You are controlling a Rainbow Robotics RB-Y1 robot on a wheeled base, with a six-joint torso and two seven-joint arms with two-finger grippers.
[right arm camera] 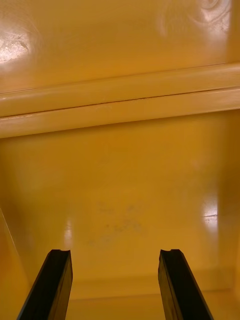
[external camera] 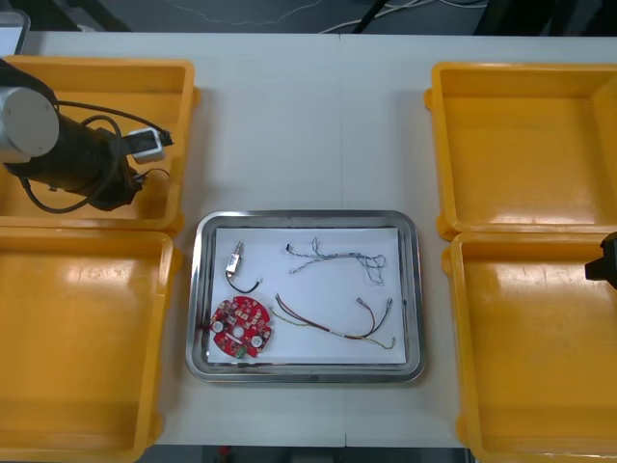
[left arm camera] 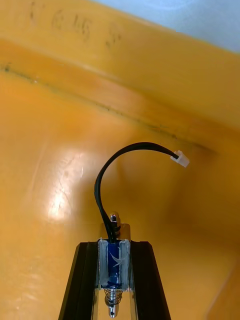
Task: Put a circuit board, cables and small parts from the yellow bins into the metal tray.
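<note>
— Front view?
— The tray (external camera: 198, 289) in the middle of the desk (external camera: 308, 125) holds the board (external camera: 241, 329), cables (external camera: 337, 258) and one part (external camera: 234, 260). My left arm (external camera: 77, 159) is over the left bin (external camera: 183, 116).
— Right wrist?
— My right tool (right arm camera: 115, 270) is released and empty over the right bin (right arm camera: 120, 175).
— Left wrist?
— My left tool (left arm camera: 114, 250) is clenched on a corded part (left arm camera: 114, 265), gripped by its body so the lead (left arm camera: 107, 170) swings free. There are marks on the bin wall, but I can't read them.

shiny metal tray (external camera: 305, 220), white inside | round red circuit board (external camera: 241, 328) lies flat, tray's near-left corner | twisted blue and white cable (external camera: 337, 257), far right in tray | red and yellow cable (external camera: 333, 323), near right | small metal part with black cable (external camera: 235, 262), far left | blue-bodied metal part (left arm camera: 114, 265), pinched by left gripper (left arm camera: 115, 245) above yellow plastic bin (external camera: 106, 66) far-left of tray
</note>
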